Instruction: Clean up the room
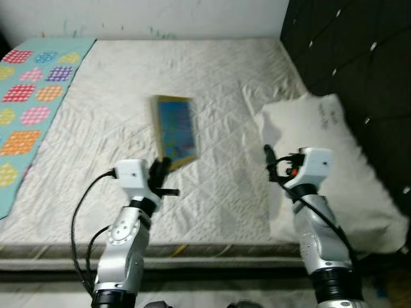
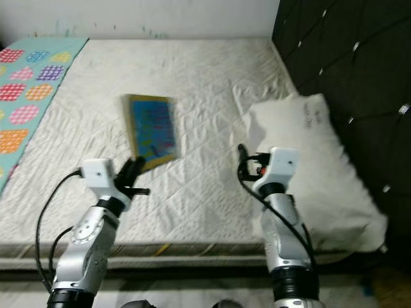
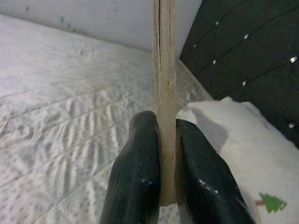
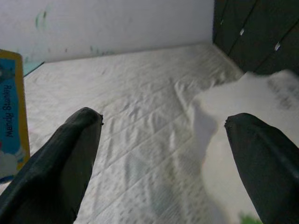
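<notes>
Book (image 1: 174, 129): thin, stiff, light; held over the mattress (image 1: 115, 96), left gripper (image 3: 163, 186) pinching its near edge. Likely to droop or slip; a deeper grip looks safer. Right gripper (image 4: 163, 140) spread, beside the pillow (image 1: 321, 160).

Dark lettering runs along the blue cover of a yellow-edged book (image 4: 10, 116) in the right wrist view; one word may read "Simply", the rest too blurred to make out. Small dark print on the white pillow (image 1: 331, 117) near the headboard is too faint to read.
</notes>
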`<state>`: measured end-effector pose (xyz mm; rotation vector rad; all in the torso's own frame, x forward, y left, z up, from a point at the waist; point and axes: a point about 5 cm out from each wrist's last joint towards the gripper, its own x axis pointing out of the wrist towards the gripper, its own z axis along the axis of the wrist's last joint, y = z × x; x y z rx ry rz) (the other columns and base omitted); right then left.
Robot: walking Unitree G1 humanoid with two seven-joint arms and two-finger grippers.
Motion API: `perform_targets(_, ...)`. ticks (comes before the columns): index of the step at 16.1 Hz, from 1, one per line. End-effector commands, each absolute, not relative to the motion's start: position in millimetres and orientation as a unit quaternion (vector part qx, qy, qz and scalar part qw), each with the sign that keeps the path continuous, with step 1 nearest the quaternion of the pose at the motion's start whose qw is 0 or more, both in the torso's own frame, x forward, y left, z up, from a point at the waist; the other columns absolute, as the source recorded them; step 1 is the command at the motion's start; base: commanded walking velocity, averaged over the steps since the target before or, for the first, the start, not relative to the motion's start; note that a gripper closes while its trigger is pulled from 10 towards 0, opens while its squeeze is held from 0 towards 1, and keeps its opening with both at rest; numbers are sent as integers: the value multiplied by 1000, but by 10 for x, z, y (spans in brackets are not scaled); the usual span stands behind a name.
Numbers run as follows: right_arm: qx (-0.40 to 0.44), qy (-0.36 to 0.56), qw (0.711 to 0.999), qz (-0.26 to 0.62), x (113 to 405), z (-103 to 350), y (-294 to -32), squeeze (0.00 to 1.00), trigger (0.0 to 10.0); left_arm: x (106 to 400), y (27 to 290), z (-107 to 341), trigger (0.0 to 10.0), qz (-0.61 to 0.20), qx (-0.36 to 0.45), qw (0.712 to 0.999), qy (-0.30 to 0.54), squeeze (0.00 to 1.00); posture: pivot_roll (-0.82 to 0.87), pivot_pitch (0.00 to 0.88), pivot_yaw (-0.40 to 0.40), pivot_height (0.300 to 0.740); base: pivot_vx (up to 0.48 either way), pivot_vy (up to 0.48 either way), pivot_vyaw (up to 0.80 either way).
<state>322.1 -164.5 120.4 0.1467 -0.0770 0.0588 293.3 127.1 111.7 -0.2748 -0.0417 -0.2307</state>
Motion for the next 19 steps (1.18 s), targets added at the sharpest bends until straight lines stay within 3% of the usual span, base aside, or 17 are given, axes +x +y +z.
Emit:
perform_targets(1, 61, -39, 996, 48, 3209, 1201, -1551, 0, 10000, 2927, 1477, 1181, 10000, -74, -123, 989, -41, 0, 62, 135, -3, 740, 0, 0, 0)
perform_targets(7, 41, -33, 997, 55, 3131, 1172, -1538, 0, 10000, 2664, 1747, 1200, 10000, -45, -88, 994, -42, 0, 89, 142, -8, 740, 0, 0, 0)
perform_targets(14, 46, -9, 999, 18, 3093, 1107, -1597, 0, 10000, 2625, 1608, 1262, 10000, -81, -111, 990, -23, 0, 86, 164, -10, 740, 0, 0, 0)
perform_targets(19, 50, -9, 998, 21, 3087, 1103, -1620, 0, 10000, 2601, 1576, 1249, 10000, -89, -123, 988, -13, 0, 79, 175, -11, 740, 0, 0, -563)
